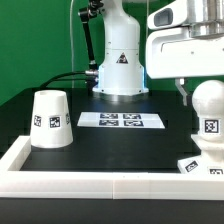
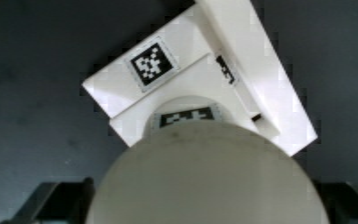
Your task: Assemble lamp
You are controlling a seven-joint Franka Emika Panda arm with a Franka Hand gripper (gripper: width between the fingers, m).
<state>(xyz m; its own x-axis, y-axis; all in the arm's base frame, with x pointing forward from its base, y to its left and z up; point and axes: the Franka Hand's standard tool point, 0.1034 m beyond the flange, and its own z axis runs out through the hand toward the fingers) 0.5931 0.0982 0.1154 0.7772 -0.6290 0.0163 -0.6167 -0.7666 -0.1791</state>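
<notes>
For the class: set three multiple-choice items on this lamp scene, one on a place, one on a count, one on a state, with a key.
1. The shade stands at the exterior view's: A left; B right; C middle.
2. Tags on the marker board: A two; B four; C six.
3. The shade is: A on its side; B upright, narrow end up; C upside down.
Key: A, it is left of the marker board; B, four printed squares show in two rows; B, its wide end is down.
</notes>
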